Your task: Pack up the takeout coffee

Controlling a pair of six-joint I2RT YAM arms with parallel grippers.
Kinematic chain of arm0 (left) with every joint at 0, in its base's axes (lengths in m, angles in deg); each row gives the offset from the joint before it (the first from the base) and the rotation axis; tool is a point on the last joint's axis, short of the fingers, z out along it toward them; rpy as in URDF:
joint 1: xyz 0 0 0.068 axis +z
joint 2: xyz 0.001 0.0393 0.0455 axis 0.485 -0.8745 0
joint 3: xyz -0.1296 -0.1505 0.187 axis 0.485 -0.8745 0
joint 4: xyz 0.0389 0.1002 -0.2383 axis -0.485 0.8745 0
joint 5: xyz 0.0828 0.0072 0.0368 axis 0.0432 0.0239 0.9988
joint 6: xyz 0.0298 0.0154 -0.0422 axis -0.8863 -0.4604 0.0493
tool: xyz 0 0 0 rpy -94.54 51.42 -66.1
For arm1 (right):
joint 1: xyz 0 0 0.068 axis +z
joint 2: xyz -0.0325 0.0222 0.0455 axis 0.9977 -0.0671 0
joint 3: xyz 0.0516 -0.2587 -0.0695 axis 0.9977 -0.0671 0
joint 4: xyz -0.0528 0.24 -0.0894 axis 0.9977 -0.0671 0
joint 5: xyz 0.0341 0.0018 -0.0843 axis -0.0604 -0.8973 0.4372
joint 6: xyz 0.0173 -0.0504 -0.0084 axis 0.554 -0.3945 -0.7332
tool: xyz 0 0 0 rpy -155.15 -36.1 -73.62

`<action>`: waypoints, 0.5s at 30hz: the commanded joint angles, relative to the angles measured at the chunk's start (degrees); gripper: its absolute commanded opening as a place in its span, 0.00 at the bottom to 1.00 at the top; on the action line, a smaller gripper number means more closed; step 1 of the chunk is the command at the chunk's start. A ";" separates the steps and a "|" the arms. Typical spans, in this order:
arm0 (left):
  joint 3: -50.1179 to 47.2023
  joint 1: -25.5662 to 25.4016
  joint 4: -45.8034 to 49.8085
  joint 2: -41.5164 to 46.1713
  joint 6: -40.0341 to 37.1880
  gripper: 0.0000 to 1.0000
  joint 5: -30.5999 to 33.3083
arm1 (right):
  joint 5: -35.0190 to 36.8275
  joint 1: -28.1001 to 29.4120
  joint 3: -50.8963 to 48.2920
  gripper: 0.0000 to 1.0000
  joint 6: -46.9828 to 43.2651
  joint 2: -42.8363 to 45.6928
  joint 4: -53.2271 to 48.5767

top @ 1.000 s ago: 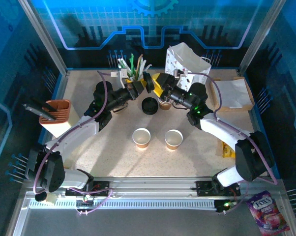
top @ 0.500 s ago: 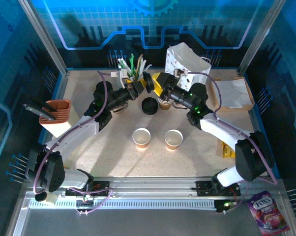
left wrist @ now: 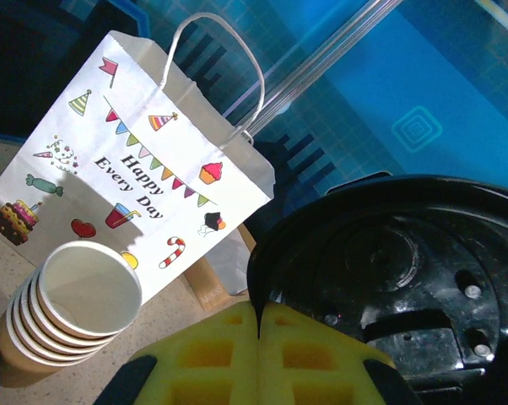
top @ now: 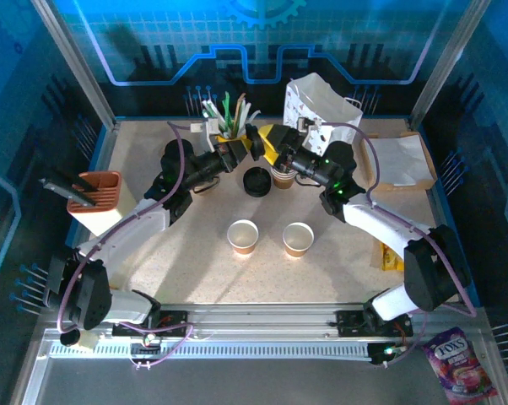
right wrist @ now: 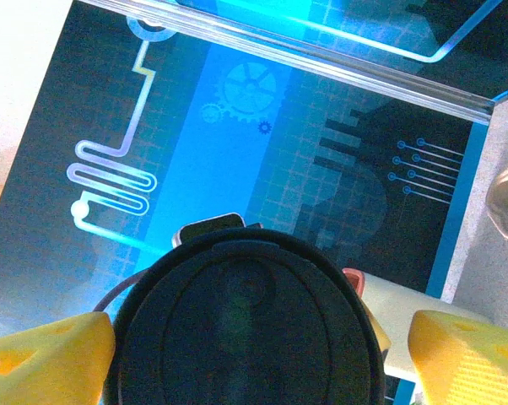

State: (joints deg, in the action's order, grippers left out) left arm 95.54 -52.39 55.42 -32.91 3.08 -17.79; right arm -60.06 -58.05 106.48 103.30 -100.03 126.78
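Behind cup stack (left wrist: 77,312), bag (left wrist: 127,160) reads "Happy Every Day"; left gripper (left wrist: 260,337) pinches lid (left wrist: 389,253), right gripper (right wrist: 254,354) apart.

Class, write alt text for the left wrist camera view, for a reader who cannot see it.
The left gripper, its yellow fingers shut, pinches the rim of a black plastic lid, seen close up at lower right. Behind, a white paper bag printed "Happy Every Day" stands beside a stack of lidless paper cups.

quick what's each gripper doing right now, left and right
left gripper: closed, pinching the rim of a black lid.
right gripper: open, fingers wide on either side of a black lid, not clamped on it.
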 commanded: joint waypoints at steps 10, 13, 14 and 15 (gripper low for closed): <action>0.33 0.34 1.03 0.14 -1.92 0.02 0.07 | -0.33 1.17 3.42 0.87 -7.02 2.95 -8.02; 0.24 0.35 1.19 0.01 -1.98 0.02 0.04 | -0.51 1.26 3.28 0.86 -6.77 2.86 -7.36; 0.24 0.37 1.16 0.06 -2.03 0.02 0.01 | -0.52 1.34 3.36 0.86 -6.80 2.78 -7.31; 0.20 0.35 1.08 0.06 -2.01 0.02 0.02 | -0.64 1.42 3.36 0.86 -6.72 2.64 -7.08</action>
State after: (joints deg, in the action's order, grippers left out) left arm 95.54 -52.37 56.27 -32.91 2.73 -17.79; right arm -60.08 -57.27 108.25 97.97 -98.41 119.96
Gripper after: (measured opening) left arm 0.063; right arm 0.861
